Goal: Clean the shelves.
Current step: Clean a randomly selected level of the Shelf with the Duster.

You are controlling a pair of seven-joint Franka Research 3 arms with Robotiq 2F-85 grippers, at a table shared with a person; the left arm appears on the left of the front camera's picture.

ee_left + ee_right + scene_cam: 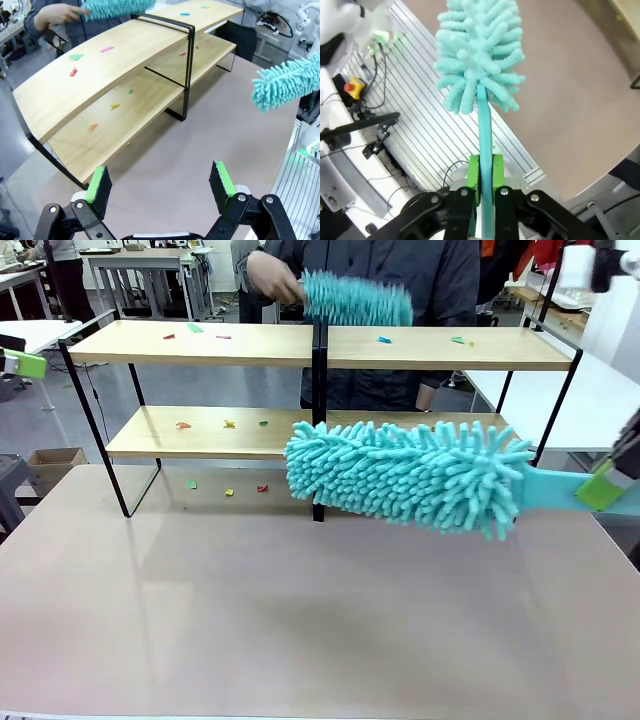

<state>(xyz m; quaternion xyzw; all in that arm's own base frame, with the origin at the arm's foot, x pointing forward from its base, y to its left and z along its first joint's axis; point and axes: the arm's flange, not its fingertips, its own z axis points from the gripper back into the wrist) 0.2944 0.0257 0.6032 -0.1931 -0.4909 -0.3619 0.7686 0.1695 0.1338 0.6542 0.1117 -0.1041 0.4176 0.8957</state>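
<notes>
Item: left gripper (160,176). Off the rack's left end, jaws wide, nothing between the pads.

Item: shelves (260,343). Two-tier rack on the far half of the tabletop (300,620), long axis left to right, open front facing the robot. Black frame legs mark both ends, with the central upright (319,420) at mid-span. Small coloured paper scraps (183,425) lie on both boards and on the table under the left bay. The near half of the table is bare.

Item: person's hand (272,278). Behind the rack, holding a second duster (357,298) over the top board near the upright.

Item: duster (410,475). Teal, fluffy head pointing left, long axis roughly level, in front of the lower board's right bay and overlapping the upright.

Item: right gripper (481,172). At the table's right edge, jaws clamped on the duster's flat handle.
</notes>
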